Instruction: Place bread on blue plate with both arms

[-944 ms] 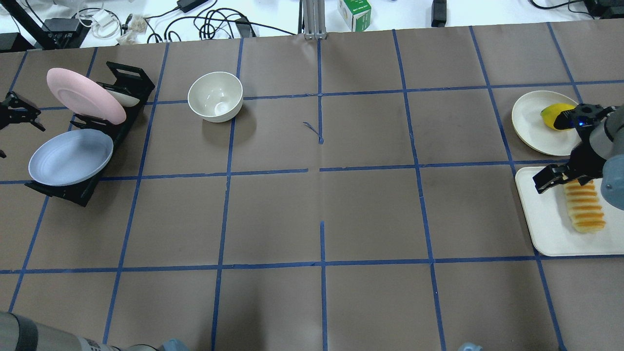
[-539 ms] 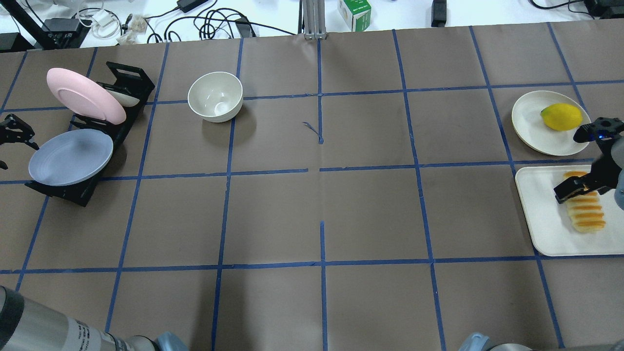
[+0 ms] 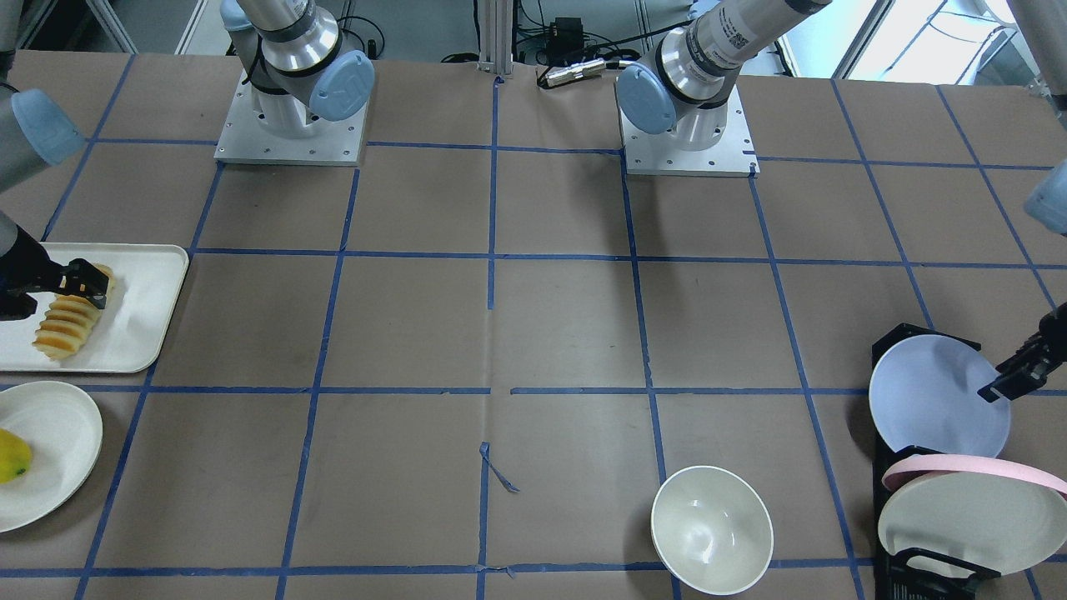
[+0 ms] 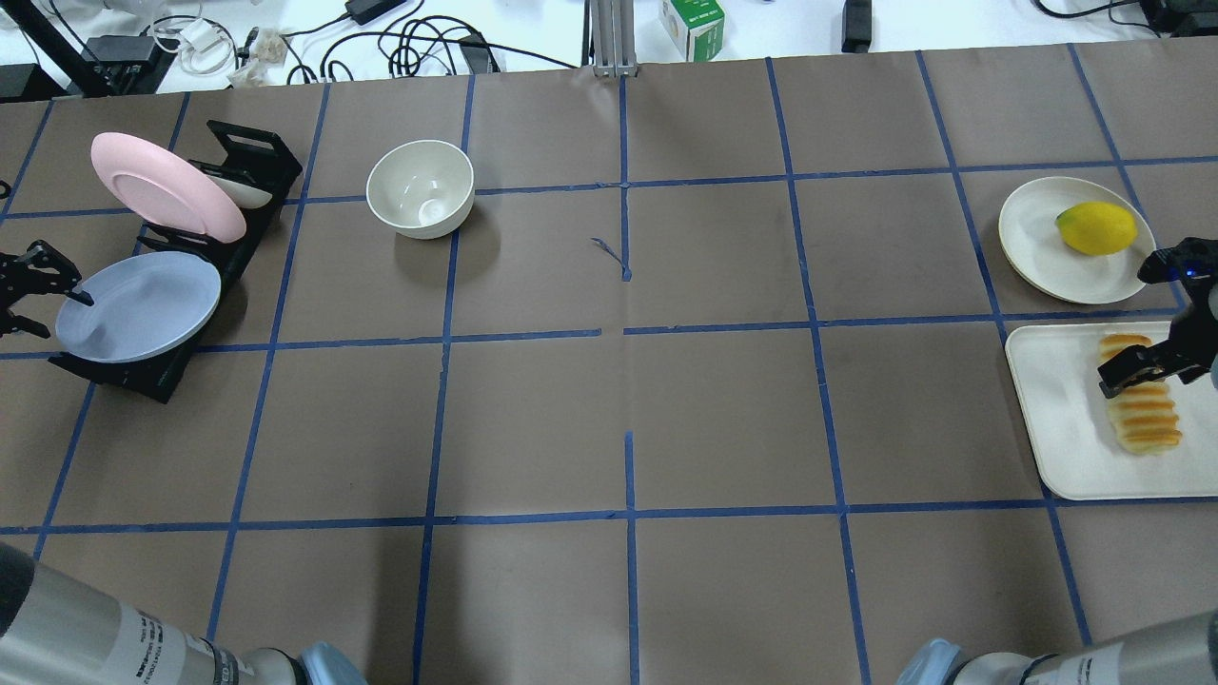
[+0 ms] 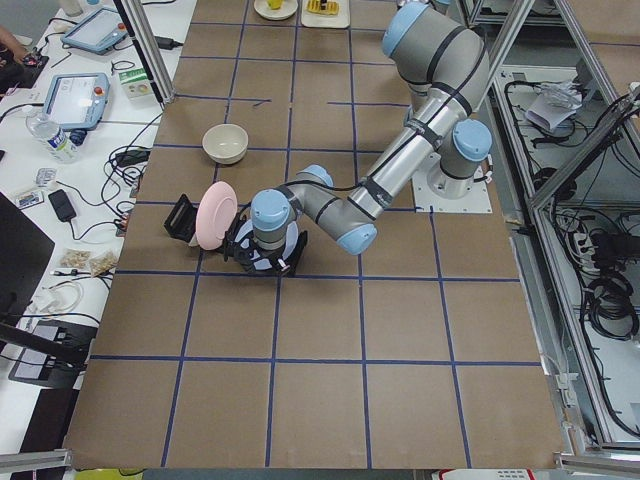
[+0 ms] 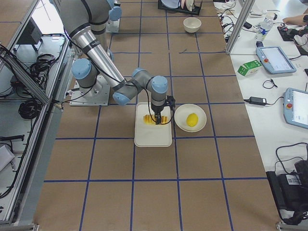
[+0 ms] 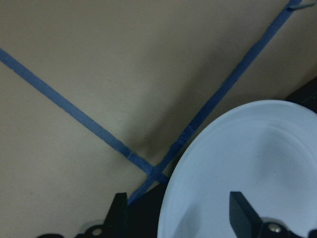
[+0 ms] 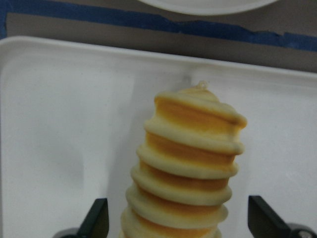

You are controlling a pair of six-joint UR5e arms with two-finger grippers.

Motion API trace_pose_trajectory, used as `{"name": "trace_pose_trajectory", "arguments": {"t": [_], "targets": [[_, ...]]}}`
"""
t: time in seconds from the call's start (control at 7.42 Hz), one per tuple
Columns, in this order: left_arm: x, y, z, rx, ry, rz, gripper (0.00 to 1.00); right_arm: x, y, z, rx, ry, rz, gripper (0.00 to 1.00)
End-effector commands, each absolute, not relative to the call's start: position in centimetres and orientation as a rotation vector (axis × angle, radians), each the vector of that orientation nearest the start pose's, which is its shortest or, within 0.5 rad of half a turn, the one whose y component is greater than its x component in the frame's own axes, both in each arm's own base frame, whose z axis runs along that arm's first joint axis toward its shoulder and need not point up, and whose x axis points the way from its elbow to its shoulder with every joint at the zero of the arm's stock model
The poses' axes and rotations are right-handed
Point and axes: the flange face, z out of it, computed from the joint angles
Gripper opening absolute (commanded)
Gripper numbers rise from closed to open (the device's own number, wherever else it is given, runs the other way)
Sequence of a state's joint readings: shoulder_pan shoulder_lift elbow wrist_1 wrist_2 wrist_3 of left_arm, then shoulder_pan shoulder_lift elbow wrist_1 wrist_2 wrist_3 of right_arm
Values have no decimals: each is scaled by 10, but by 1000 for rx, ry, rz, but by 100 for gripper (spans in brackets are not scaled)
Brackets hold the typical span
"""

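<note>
You see right gripper [image 8: 181, 218] spread wide astride the bread [image 8: 190, 148], on the white tray [image 8: 64, 124] at overhead 3 o'clock | left gripper [image 7: 181, 218] wide, straddling blue plate [image 7: 257, 163] rim, in black rack [image 4: 152, 376] at 9 o'clock

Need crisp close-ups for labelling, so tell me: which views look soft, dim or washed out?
Left wrist view: dim and soft, the blue plate and tape lines lack crisp edges. Right wrist view: brighter, the bread reads fairly sharply, the white tray nearly washed out. Overhead view: the white bench beyond the table is overexposed.
</note>
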State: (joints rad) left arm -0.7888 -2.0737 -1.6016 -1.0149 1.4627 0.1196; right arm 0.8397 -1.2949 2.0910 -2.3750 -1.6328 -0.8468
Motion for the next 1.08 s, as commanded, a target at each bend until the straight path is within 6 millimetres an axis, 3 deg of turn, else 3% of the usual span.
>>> {"name": "trace_pose_trajectory", "arguments": {"t": [0.0,0.13,0.27,0.4,0.54,0.81,0.94], "targets": [[353,-558,236,-980,3074,-106,7,-238,-450,185,-156,3168,64,100],[351,-556,233,-972,3081,-95,0,-237,-450,183,-156,3166,67,100],[352,-556,237,-961,3079,-103,0,-238,-450,184,-158,3170,71,72],[351,-553,243,-962,3074,-96,0,-238,-450,184,-168,3170,68,25],[354,-549,243,-949,3030,-53,0,-238,-450,185,-163,3161,74,0],[353,-545,254,-953,3037,22,0,-237,-454,194,-168,3175,50,0],[342,-540,272,-956,3068,64,0,-241,-459,206,-173,3193,25,0]]}}
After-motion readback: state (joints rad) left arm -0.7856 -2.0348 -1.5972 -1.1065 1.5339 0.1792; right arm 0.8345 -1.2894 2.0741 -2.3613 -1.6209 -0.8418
